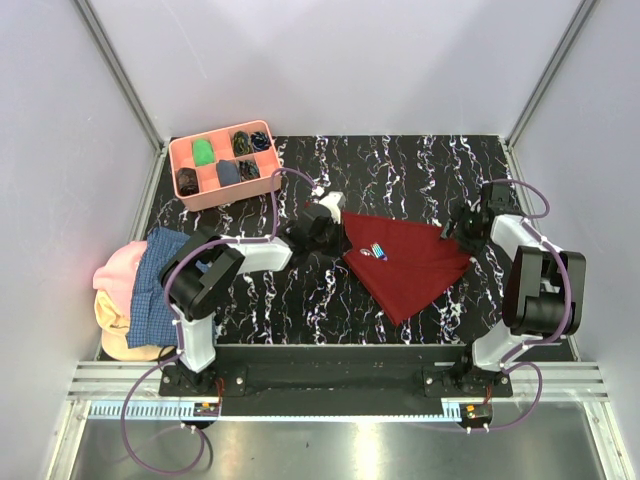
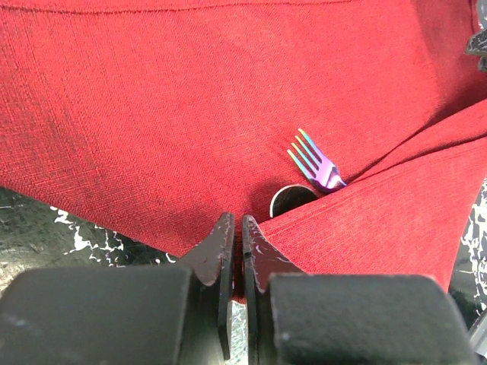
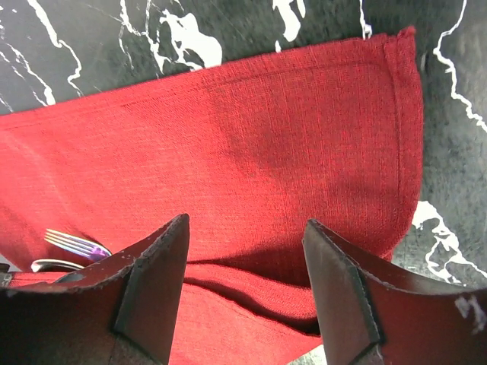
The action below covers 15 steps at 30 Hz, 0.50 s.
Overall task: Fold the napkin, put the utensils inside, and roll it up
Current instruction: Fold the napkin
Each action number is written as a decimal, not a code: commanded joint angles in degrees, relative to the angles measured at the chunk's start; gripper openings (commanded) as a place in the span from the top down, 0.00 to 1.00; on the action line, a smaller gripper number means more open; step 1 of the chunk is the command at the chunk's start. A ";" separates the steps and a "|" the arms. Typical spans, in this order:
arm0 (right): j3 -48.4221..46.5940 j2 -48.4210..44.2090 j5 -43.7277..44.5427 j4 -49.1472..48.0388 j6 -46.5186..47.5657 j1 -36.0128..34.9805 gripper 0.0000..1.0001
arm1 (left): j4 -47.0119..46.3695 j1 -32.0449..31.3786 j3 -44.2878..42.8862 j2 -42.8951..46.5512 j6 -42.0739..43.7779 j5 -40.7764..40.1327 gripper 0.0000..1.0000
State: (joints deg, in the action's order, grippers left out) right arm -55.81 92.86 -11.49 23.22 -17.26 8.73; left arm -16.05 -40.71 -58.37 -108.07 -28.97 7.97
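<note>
Top external view: black marbled table [image 1: 400,170], with the two arms reaching in to opposite ends of the napkin [image 1: 415,270]
Napkin: dark red, lying right of the table's middle, folded to a rough triangle whose point faces the near edge; one flap is folded over the rest
Utensils [image 1: 378,251]: on the napkin near its upper left, close to the left arm's end
Fork [image 2: 316,161]: teal-and-purple tines stick out from under the folded flap and rest on the cloth; the handle is hidden beneath the flap
Spoon [image 2: 293,199]: only the rim of its silvery bowl peeps out at the flap's edge, just beside the fork
Left gripper [image 2: 237,222]: jaws pressed together with no gap between the fingers; the tips sit at the napkin's left edge, right where the flap's fold begins, touching the cloth; whether any cloth is pinched between them cannot be told
Right gripper [image 3: 245,224]: jaws standing wide apart and gripping nothing; it hangs over the napkin's right corner, red cloth filling the gap between the fingers; whether the tips touch the cloth cannot be told
Tray [image 1: 222,163]: pink, divided into compartments holding small dark and green items, at the table's far left, well apart from the napkin
Cloth pile: pink cloth [image 1: 118,268], blue checked cloth [image 1: 158,285] and tan cloth [image 1: 115,325] heaped at the left edge, beside the left arm
</note>
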 commanded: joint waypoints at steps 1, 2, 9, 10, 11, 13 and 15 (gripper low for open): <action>-3.25 0.65 -1.00 1.02 1.79 0.50 0.30 | -3.28 0.45 0.27 3.04 0.32 0.12 1.00; -3.77 1.00 -0.04 2.51 1.96 0.58 0.30 | -3.28 0.45 0.36 3.04 0.32 -0.05 1.00; -7.90 4.96 1.20 12.53 3.19 0.58 0.31 | -3.28 0.45 0.89 3.57 0.14 -1.29 1.00; -8.52 6.70 1.12 13.33 3.37 0.58 0.31 | -3.37 0.54 0.98 3.66 0.14 -1.37 1.00; -9.05 7.59 0.85 14.21 3.63 0.58 0.31 | -3.46 0.54 1.06 3.74 0.14 -1.38 1.00; -10.80 10.22 0.85 16.76 3.55 0.58 0.32 | -3.63 0.54 1.24 4.01 0.14 -1.37 1.00; -12.03 11.11 1.81 18.86 3.72 0.58 0.33 | -3.72 0.46 1.59 4.10 0.14 -1.55 1.00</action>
State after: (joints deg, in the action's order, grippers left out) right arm -64.23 101.65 -11.05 35.57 -14.90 9.04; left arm -16.40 -40.69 -57.58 -107.24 -28.99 7.86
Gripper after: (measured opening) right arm 0.677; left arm 0.067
